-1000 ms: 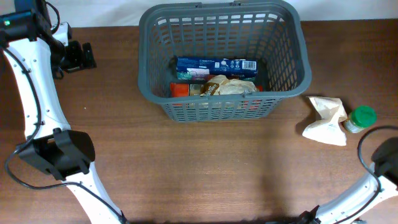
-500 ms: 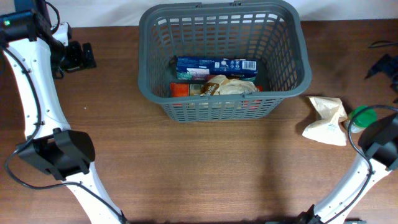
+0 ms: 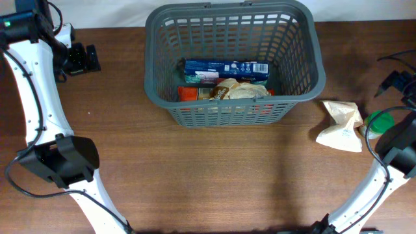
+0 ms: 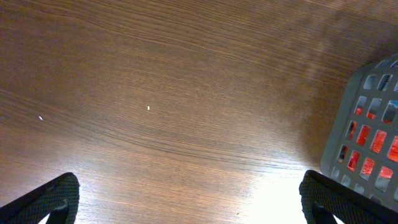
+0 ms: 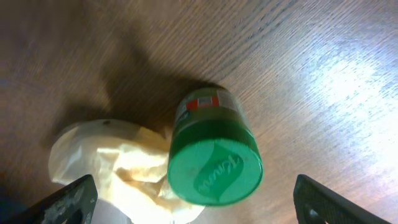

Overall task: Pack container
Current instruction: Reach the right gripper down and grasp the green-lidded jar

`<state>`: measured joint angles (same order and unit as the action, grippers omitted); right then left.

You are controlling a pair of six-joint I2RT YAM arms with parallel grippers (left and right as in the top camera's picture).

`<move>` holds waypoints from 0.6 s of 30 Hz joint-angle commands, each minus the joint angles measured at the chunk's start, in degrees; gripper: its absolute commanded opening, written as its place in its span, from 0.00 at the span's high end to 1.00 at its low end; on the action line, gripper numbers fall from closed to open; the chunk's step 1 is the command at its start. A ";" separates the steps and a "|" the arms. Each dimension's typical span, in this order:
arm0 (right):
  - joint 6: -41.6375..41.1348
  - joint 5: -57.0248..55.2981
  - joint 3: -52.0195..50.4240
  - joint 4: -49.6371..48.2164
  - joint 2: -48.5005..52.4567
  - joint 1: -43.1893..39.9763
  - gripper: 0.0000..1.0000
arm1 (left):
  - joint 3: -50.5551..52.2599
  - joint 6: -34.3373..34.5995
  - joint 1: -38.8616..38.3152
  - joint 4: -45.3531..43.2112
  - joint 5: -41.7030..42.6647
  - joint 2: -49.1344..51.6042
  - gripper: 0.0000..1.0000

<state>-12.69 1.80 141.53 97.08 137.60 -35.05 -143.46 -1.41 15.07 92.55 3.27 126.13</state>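
The dark grey slotted basket [image 3: 231,62] stands at the back middle of the table and holds a blue box [image 3: 224,67], red packets and a crumpled bag. Its corner shows in the left wrist view [image 4: 373,124]. A green-lidded jar [image 3: 379,122] stands at the far right beside a cream paper bag [image 3: 340,126]. My right gripper [image 3: 393,83] is open and empty, hovering over the jar [image 5: 214,162] and bag [image 5: 115,165]. My left gripper [image 3: 84,58] is open and empty over bare wood left of the basket, fingers wide apart [image 4: 193,202].
The brown wooden table [image 3: 214,175] runs to a white wall at the back. The white arm links rise along the left edge [image 3: 32,97] and lower right corner [image 3: 383,182].
My right arm has come down, and its gripper has moved nearer the green-lidded jar. The left arm has not moved.
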 commanded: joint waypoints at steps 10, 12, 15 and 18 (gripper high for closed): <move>-1.53 0.90 -21.44 -9.31 -39.23 -0.55 0.01 | 0.20 0.74 0.11 0.09 0.85 -0.17 0.01; -1.60 0.87 -25.99 -12.35 -38.84 -0.59 0.01 | 0.20 0.74 0.11 0.07 0.85 -0.17 0.01; -5.55 0.48 -37.20 -22.01 -37.81 -0.66 0.01 | 0.20 0.74 0.11 0.09 0.85 -0.17 0.01; -6.73 0.52 -45.99 -30.01 -36.85 -1.03 0.01 | 0.20 0.74 0.11 0.07 0.85 -0.17 0.01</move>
<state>-16.62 3.46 101.95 69.69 99.46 -35.55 -143.46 -1.41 15.07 92.58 3.29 126.13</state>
